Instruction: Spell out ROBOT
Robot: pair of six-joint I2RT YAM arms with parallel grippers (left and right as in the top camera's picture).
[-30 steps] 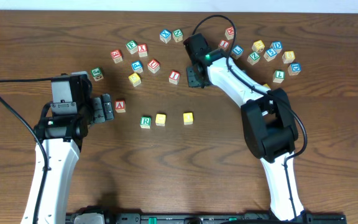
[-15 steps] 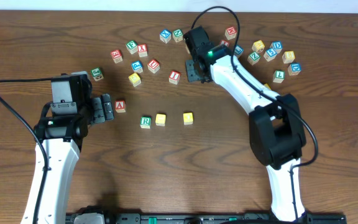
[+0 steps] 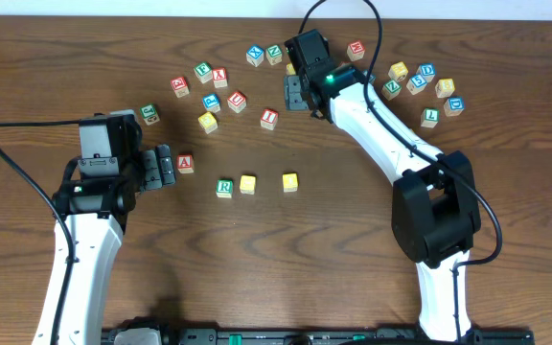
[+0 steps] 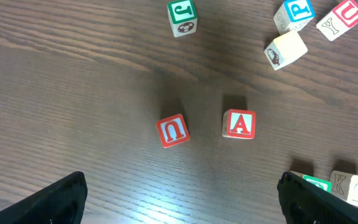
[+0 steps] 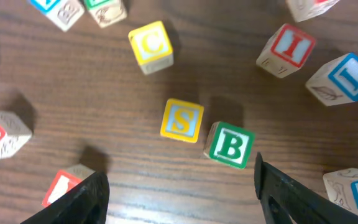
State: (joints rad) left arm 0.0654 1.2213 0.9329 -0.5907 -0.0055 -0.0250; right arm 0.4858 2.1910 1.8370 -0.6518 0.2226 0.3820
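Right gripper [image 5: 179, 179] released, jaws wide — small green-lettered B wooden cube [image 5: 230, 145] just ahead of its fingers, beside a yellow-faced S cube [image 5: 182, 120]; left gripper [image 4: 180, 186] likewise released.

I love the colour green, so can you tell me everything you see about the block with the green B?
The B cube is a small block that looks like pale wood. Its top face is green with a white B and a light edge. It sits flat on the brown table, turned a little askew. The yellow S cube is right beside it, so close I cannot tell if they touch. The right gripper hangs open above it, and its fingers look clear of the block.
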